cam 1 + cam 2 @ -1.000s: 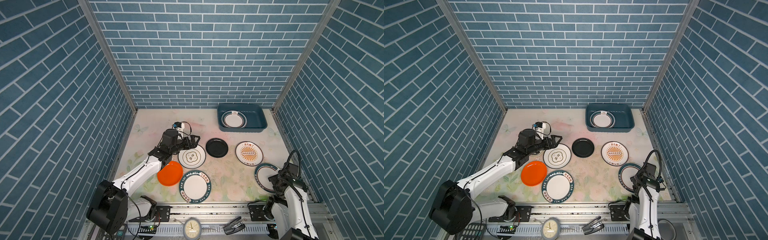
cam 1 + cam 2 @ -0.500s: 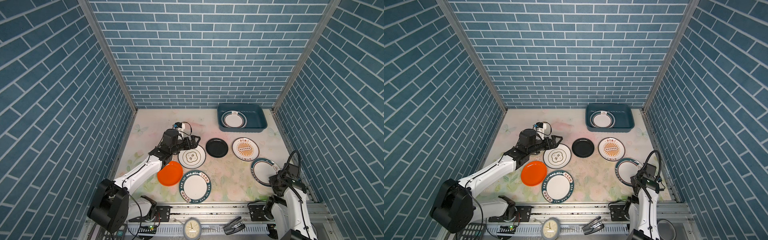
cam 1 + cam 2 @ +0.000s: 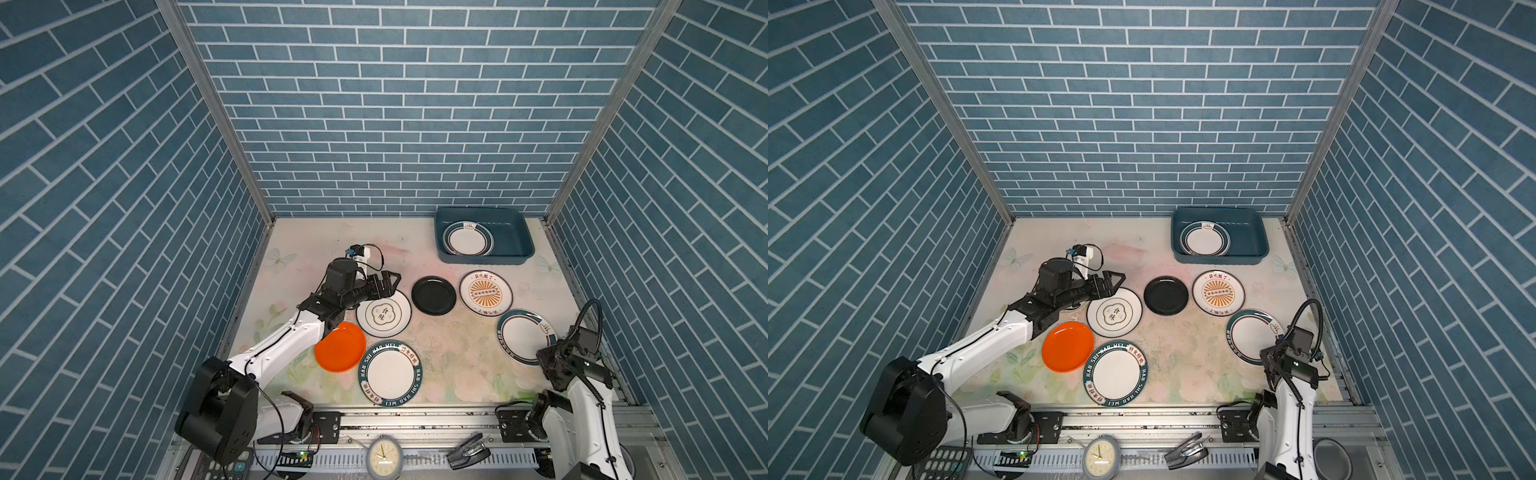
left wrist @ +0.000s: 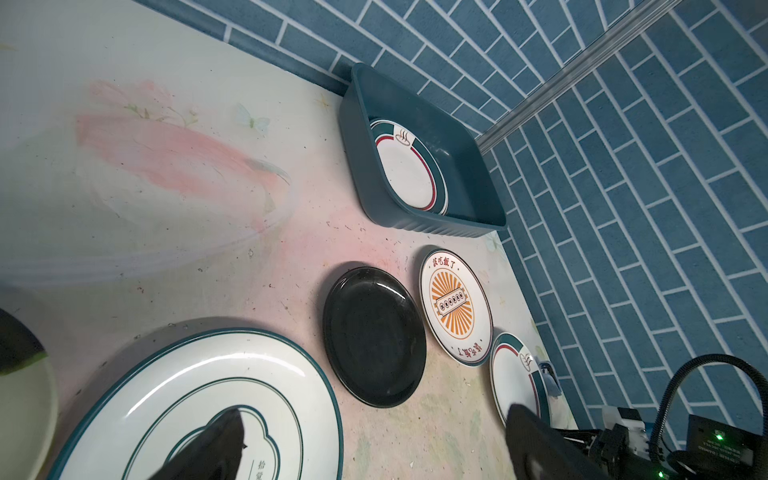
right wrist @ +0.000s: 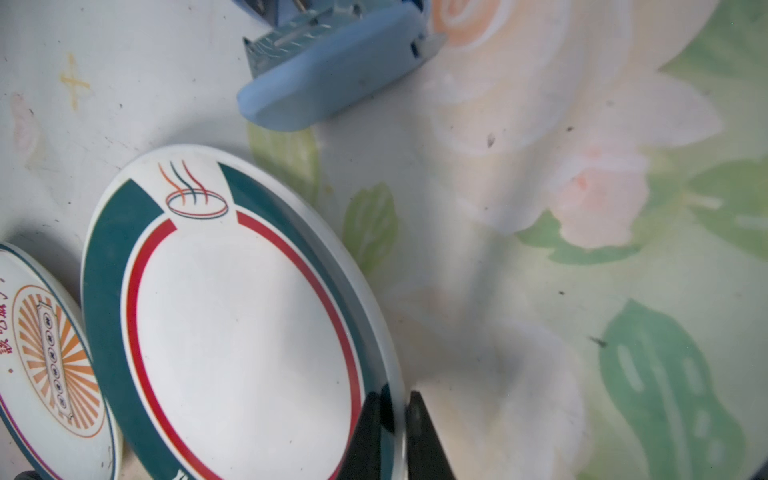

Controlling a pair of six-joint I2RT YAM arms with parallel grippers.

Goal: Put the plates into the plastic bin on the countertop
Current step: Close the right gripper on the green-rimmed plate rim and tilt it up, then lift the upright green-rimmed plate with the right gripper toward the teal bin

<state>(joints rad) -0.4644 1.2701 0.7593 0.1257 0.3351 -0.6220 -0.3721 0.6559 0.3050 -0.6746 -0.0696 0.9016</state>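
Teal and red circle the banded plate (image 5: 241, 332), which sits at the front right of the countertop (image 3: 457, 357), close to its right edge. The steam emblem on its rim is turned toward the right rear. The right gripper (image 5: 392, 395) pinches its near rim, jaws narrow, one finger over the face and one outside the edge. Its far-left rim reaches the sunburst plate (image 3: 485, 293); whether they touch I cannot tell.

Leftward come the black plate (image 3: 433, 295), the thin-ringed plate (image 3: 384, 313), the orange plate (image 3: 338, 353) and the lettered plate (image 3: 390, 372), making six on the surface. A seventh, the binned plate (image 3: 467, 240), lies in the left half of the plastic bin (image 3: 515, 241). The bin's long axis runs along the back wall at the right rear corner, and its right half is open room. Open surface lies between the black plate and the bin, and between the lettered and banded plates.

The left gripper (image 3: 394, 286) hovers spread wide over the thin-ringed plate's far rim.
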